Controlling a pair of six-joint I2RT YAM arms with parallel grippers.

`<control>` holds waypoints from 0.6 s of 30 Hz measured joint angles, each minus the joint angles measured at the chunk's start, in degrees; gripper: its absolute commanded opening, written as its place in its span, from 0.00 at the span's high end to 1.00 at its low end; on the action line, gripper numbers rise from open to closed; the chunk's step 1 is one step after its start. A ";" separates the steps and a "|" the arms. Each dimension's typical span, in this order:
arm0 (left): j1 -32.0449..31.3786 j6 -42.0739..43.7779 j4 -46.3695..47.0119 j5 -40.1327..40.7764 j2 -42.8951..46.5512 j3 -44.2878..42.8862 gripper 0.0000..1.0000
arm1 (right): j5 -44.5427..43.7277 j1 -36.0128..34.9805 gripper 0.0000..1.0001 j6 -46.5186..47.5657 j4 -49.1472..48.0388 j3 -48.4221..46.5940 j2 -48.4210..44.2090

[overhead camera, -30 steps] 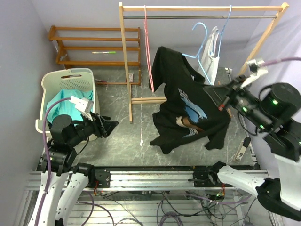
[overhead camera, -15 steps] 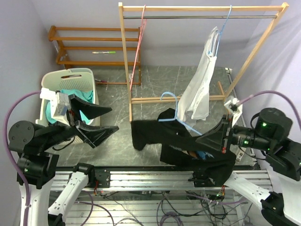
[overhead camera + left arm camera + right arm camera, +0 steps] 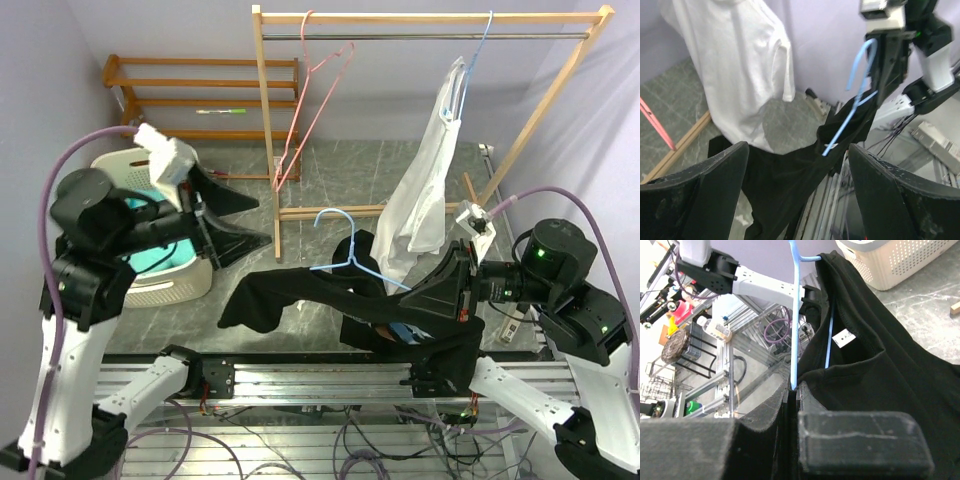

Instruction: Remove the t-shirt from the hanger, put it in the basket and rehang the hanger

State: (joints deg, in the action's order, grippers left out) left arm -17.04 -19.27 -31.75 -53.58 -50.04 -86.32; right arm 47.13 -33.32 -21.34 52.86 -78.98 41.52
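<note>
Left gripper spread wide and holding nothing, raised beside the basket, facing the t-shirt. Right gripper pinched tight on the right shoulder end of the hanger, a blue wire one, with black cloth bunched against both fingers. T-shirt not yet off: collar looped round the hanger at the right gripper, the rest strung out leftward, low before the rack; contact with the floor unclear. Hook pointing up, free of the rail. Just behind, a white garment hung from the rail; further left, a pink hanger.
</note>
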 measured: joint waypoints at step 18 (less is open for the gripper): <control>-15.47 13.46 -9.01 5.75 -3.15 0.81 0.22 | 2.89 0.02 1.00 -2.43 -10.99 2.80 3.39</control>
State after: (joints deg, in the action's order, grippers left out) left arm -32.51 -5.80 -40.75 -47.83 -53.19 -85.52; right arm 50.02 -33.30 -23.77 41.87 -76.18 44.91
